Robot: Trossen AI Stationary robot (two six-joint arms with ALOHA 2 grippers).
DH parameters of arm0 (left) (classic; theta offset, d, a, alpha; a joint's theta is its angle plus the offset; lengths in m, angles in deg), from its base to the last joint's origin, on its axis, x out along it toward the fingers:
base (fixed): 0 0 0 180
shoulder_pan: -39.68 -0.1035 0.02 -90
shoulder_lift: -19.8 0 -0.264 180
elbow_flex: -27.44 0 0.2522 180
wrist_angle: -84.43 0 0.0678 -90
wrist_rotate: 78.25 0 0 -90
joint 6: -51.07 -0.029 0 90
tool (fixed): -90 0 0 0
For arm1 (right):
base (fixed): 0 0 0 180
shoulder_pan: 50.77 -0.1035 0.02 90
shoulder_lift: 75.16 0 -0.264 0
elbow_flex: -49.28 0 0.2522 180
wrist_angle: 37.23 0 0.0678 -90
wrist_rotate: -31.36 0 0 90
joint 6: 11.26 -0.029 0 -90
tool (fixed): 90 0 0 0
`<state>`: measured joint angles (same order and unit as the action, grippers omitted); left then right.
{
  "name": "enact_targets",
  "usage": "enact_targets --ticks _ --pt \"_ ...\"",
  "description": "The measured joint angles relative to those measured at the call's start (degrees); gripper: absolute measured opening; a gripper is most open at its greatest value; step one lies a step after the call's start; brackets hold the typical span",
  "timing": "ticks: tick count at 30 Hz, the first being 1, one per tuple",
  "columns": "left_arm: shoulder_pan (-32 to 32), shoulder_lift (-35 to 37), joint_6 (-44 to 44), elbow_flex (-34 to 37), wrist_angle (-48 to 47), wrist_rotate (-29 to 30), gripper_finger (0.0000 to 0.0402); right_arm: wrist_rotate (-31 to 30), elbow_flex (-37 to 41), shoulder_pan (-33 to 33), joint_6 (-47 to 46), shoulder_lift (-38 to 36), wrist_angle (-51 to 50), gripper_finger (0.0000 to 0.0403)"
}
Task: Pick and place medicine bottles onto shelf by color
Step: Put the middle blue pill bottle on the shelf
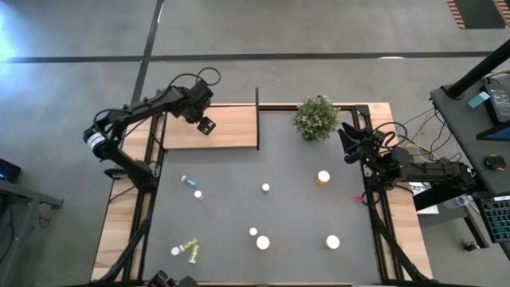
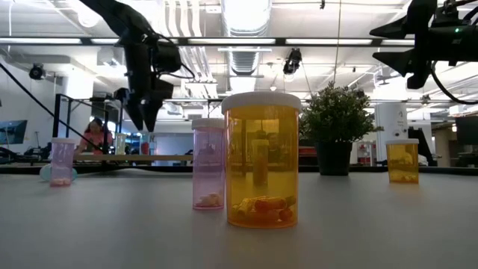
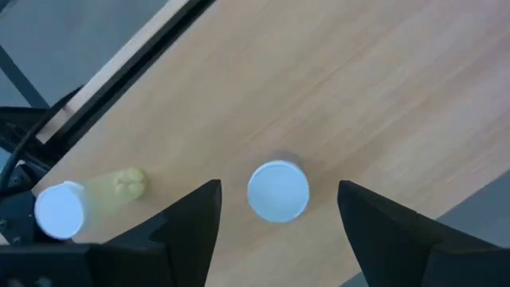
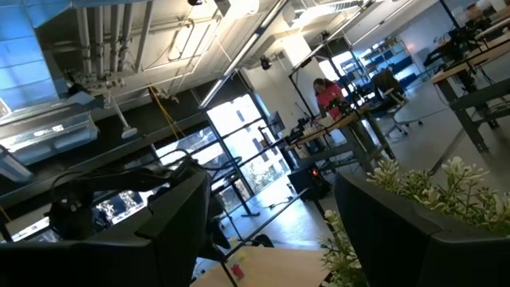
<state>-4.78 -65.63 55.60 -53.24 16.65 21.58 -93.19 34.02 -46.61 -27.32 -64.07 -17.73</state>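
The left tool (image 3: 279, 219) hangs over the light-wood shelf (image 3: 335, 88), its two dark fingers (image 3: 191, 223) spread wide apart. Between them stands an upright bottle (image 3: 278, 190) seen from above, showing mostly its round white cap; neither finger touches it. Off to one side, a yellow-green bottle (image 3: 92, 199) stands upright on the board, white cap up, near the shelf's edge, where a black frame bar (image 3: 119, 60) runs.

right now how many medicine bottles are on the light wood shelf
2: one white-capped round bottle upright between the fingers of the open left gripper, one yellow-green bottle upright beside it. The arm covers part of the shelf; more may be hidden.
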Motion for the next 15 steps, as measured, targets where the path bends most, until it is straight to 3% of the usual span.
enact_targets --ticks 7,15 --pt "-0.6 -2.0 -1.1 0.0 0.3 -1.2 0.0231 0.0 0.0 0.0 0.0 0.0 0.0 0.026" --pt "-0.8 -2.2 -3.6 0.0 2.0 -1.3 0.0178 0.0 0.0 0.0 0.0 0.0 0.0 0.026"
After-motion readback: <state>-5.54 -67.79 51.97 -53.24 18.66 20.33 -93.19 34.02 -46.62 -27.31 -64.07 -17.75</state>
